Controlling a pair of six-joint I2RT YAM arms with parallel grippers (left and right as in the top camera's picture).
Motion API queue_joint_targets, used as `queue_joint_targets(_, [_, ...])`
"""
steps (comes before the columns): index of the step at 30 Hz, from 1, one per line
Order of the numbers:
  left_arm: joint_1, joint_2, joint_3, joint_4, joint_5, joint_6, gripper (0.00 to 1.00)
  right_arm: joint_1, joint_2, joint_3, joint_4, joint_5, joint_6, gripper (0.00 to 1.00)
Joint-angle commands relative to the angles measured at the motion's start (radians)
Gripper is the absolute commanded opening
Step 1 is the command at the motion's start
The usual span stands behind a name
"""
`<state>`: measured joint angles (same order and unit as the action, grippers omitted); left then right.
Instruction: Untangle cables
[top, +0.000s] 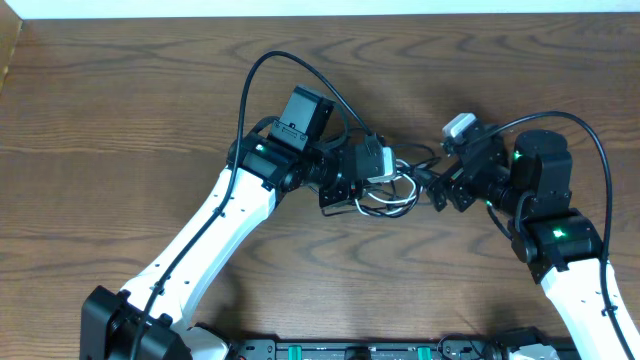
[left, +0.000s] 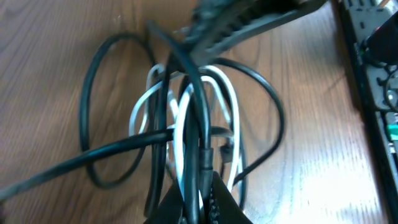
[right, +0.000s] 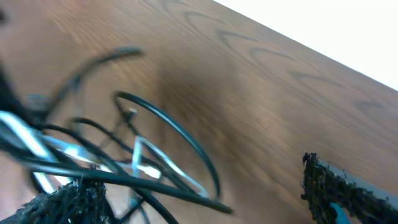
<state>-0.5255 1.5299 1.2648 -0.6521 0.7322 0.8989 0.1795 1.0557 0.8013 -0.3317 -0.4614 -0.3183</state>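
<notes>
Left hand (left: 198, 198) clenched on cables (left: 194, 106), tangle fanned ahead of it. Right hand (right: 196, 190) released, empty; tangle lay left of it.

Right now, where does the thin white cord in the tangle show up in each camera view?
Overhead: thin white cord just right of centre, in small loops.
Left wrist: thin white cord in the middle, in tall loops.
Right wrist: thin white cord at lower left, blurred.
Shared landmark: the thin black cords looped through it, held above the brown wooden table.
</notes>
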Motion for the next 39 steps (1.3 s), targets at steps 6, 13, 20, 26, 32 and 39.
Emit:
queue_joint_targets(6, [-0.003,0.005,-0.004,-0.002,-0.216,0.024,0.08,-0.006,-0.006,0.016,0.027,-0.144,0.426,0.99])
queue_joint_targets(13, [-0.002,0.006,-0.004,0.000,-0.292,0.006,0.08,-0.008,-0.006,0.016,0.043,-0.144,0.883,0.99])
queue_joint_targets(20, [-0.002,0.006,-0.004,0.053,-0.234,-0.041,0.08,-0.006,0.000,0.015,-0.027,-0.206,1.319,0.99])
queue_joint_targets(26, [-0.003,0.006,-0.004,0.113,-0.214,-0.066,0.07,0.012,0.004,0.015,-0.027,-0.212,1.452,0.87])
queue_joint_targets(32, [-0.003,0.006,-0.004,0.115,-0.207,-0.066,0.08,0.019,0.005,0.015,-0.027,-0.189,1.602,0.53])
queue_joint_targets(39, [-0.003,0.006,-0.004,0.116,-0.121,-0.062,0.08,0.019,0.005,0.015,-0.024,-0.150,1.643,0.61])
